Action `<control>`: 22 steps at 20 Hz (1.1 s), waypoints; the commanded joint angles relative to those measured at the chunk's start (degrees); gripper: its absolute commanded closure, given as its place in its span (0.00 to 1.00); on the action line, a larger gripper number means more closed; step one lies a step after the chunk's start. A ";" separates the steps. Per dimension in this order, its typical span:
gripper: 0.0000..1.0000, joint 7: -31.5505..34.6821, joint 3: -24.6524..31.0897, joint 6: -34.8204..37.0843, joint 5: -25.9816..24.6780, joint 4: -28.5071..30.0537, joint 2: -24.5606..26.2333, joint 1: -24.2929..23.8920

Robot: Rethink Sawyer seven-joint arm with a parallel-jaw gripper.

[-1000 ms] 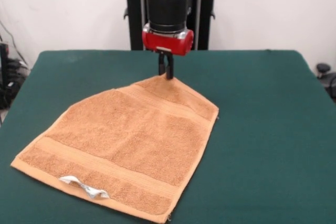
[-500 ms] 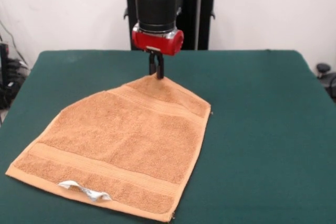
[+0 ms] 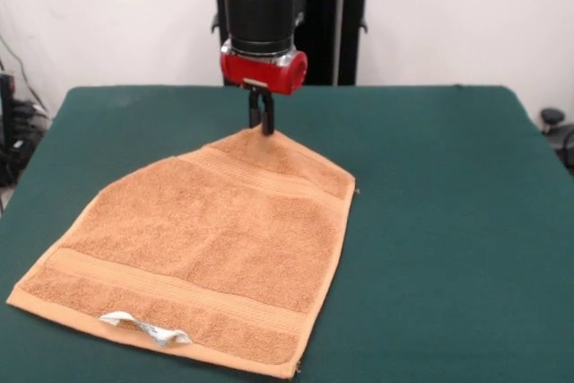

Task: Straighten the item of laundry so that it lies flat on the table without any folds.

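Towel (image 3: pixel 202 253) is spread across the lower left of the frame on the green table (image 3: pixel 448 221), mostly flat, with its white tag (image 3: pixel 143 327) at the bottom hem. The uppermost corner is drawn to a peak and pinched between the closed jaws of the gripper (image 3: pixel 262 123) at upper centre. The step in hand is judged to be the drag-out of that corner. A release is called for next, once the corner is laid flat and no fold is left.

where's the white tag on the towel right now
In the front view, the white tag lies on the towel along its near hem, toward the picture's lower left, far from the gripper.
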 commanded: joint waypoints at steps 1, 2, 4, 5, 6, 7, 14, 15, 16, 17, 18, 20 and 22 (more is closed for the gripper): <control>1.00 11.48 4.25 0.26 0.76 2.24 2.60 0.29; 1.00 11.46 4.22 1.33 0.98 2.75 1.97 0.28; 1.00 11.51 3.34 3.75 1.39 4.10 -0.67 0.97; 1.00 11.92 3.39 4.27 1.55 5.35 -2.05 0.94; 1.00 11.97 3.17 4.15 1.25 6.38 -3.21 0.98; 1.00 12.12 3.54 3.50 0.89 7.53 -3.79 0.51; 1.00 14.09 5.64 1.28 0.64 14.29 -6.99 -1.33; 1.00 14.39 5.98 0.67 0.54 15.18 -7.87 -1.44; 1.00 14.83 5.23 0.54 0.79 15.83 -8.96 -0.58; 1.00 14.86 3.91 0.66 1.00 16.11 -9.93 0.69; 1.00 14.79 2.49 0.23 0.93 16.22 -10.68 1.97; 1.00 14.80 3.02 -0.44 0.81 17.06 -10.89 1.34; 1.00 14.33 3.95 -1.30 0.47 17.22 -10.28 0.00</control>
